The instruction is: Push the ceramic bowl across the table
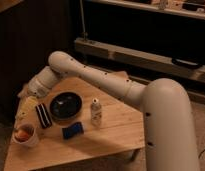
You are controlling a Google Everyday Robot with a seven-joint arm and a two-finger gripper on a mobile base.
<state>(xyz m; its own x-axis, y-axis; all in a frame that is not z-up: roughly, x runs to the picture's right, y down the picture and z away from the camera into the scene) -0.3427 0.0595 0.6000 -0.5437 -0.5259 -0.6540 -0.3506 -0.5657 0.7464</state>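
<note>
The ceramic bowl (65,105) is wide, shallow and glossy black. It sits on the light-wood table (113,130), left of centre. My white arm reaches from the right across the table's far side. My gripper (27,95) is at the table's far left edge, just left of and behind the bowl. Its end is clearly visible.
A small white cup (25,135) with orange contents stands at the front left. A black rectangular object (42,115) lies left of the bowl. A blue object (72,131) and a small white bottle (96,111) are to its front right.
</note>
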